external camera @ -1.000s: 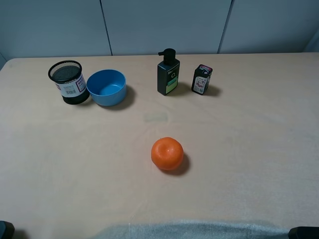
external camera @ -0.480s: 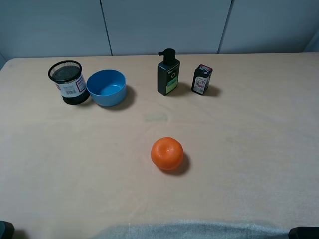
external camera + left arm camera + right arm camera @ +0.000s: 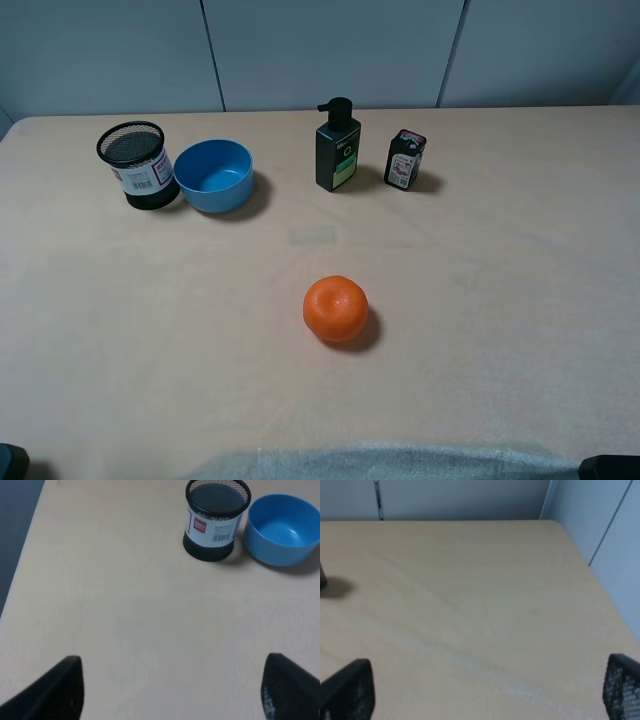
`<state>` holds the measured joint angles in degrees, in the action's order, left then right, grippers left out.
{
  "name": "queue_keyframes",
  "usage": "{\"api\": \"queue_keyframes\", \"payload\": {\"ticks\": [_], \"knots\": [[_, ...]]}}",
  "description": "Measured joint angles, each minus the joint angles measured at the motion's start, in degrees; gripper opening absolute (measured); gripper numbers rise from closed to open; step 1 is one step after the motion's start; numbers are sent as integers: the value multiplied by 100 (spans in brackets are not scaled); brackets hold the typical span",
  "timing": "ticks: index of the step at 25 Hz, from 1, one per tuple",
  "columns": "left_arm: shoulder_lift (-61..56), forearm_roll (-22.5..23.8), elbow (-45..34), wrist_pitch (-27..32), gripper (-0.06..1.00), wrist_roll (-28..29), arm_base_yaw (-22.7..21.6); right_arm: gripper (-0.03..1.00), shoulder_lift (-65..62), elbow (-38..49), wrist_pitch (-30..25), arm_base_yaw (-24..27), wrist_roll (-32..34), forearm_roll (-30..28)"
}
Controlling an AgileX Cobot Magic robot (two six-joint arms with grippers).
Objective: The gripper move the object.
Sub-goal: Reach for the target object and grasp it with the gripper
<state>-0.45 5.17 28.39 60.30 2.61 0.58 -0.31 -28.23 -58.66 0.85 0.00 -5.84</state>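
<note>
round glossy orange fruit (image 3: 336, 309) sits free on the beige table (image 3: 520, 300), about mid-width, somewhat nearer the near edge than the far one

row along the far edge, starting toward the far left corner: black wire-mesh cup with white label (image 3: 137, 165), then blue plastic bowl (image 3: 214, 175) right beside it, cannot tell if they touch. further along, past mid-width, dark green pump bottle with black pump head (image 3: 338, 146) and small black bottle with red and white label (image 3: 405, 159), both upright, near each other but apart

left gripper (image 3: 172, 690): two black fingers spread wide, nothing held, over bare table with the mesh cup and blue bowl ahead of it

right gripper (image 3: 485, 690): black fingers spread wide too, nothing held, over bare table facing the far right corner

both grippers well apart from the orange fruit
</note>
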Motion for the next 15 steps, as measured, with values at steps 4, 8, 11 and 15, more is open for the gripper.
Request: {"api": "queue_keyframes", "payload": {"ticks": [4, 8, 11, 15], "knots": [[0, 0, 0, 0, 79, 0, 0, 69, 303, -58, 5, 0, 0, 28], [0, 0, 0, 0, 79, 0, 0, 69, 1196, -444, 171, 0, 0, 322], [0, 0, 0, 0, 79, 0, 0, 69, 1949, -823, 178, 0, 0, 661], [0, 0, 0, 0, 79, 0, 0, 69, 2885, -1278, 152, 0, 0, 1091]]}}
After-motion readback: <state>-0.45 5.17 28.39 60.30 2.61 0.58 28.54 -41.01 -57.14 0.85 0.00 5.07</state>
